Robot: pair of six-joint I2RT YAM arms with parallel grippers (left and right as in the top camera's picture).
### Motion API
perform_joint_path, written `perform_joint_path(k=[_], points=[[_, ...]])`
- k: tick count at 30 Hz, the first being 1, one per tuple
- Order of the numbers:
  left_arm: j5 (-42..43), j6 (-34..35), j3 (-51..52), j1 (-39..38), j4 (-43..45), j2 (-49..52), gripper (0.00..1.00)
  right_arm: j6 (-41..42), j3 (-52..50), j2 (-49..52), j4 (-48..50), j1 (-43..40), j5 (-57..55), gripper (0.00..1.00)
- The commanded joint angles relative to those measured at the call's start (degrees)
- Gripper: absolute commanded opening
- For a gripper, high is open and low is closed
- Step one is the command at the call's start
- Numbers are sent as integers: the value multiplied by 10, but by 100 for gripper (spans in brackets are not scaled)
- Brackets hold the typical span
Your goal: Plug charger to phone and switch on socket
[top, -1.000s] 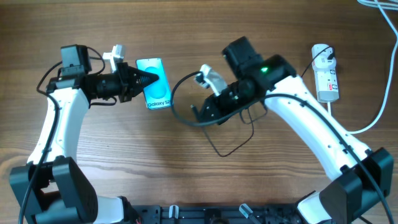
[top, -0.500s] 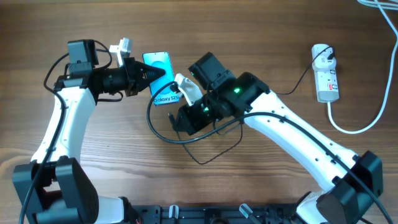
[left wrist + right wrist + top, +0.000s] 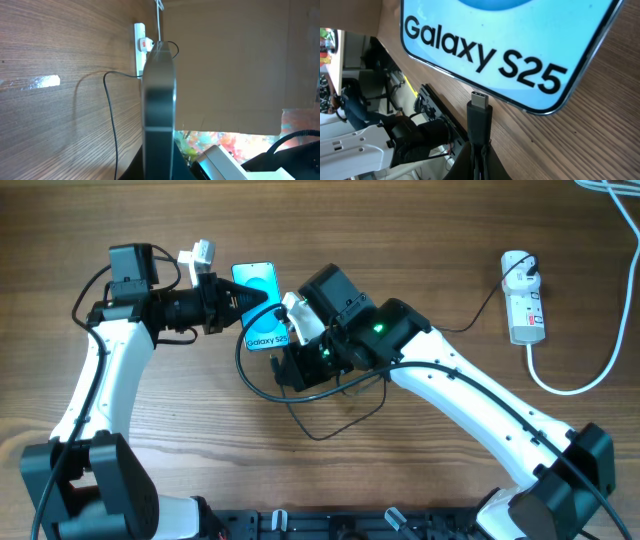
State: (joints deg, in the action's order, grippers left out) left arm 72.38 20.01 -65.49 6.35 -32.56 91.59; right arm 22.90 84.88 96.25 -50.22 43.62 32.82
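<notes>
right end effector holds charger connector just beside phone.

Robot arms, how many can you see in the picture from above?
2. The left arm reaches in from the left to the phone. The right arm comes from the right, bringing the charger to the phone.

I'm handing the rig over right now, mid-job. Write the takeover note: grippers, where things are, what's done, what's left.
Left gripper: shut on the phone, screen up.
Right gripper: shut on the charger just behind its connector.
Socket: far right, with the charger's white plug apparently in it.
Done: both things gripped, connector tip brought to the phone's bottom edge.
Left: connector not visibly seated, so push it in, then switch on the socket. Switch position can't be read.
</notes>
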Motion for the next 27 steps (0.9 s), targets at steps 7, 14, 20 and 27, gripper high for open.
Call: perform_joint_path(k=[7, 14, 20, 27], points=[[28, -29, -3, -27, 3, -9, 4, -19, -1, -8, 3, 2, 31, 4], [21, -32, -3, -27, 3, -9, 4, -19, -1, -8, 3, 2, 30, 4], [6, -33, -3, -27, 3, -9, 4, -19, -1, -8, 9, 2, 30, 5], [0, -33, -3, -27, 3, -9, 4, -18, -1, -8, 16, 2, 27, 4]])
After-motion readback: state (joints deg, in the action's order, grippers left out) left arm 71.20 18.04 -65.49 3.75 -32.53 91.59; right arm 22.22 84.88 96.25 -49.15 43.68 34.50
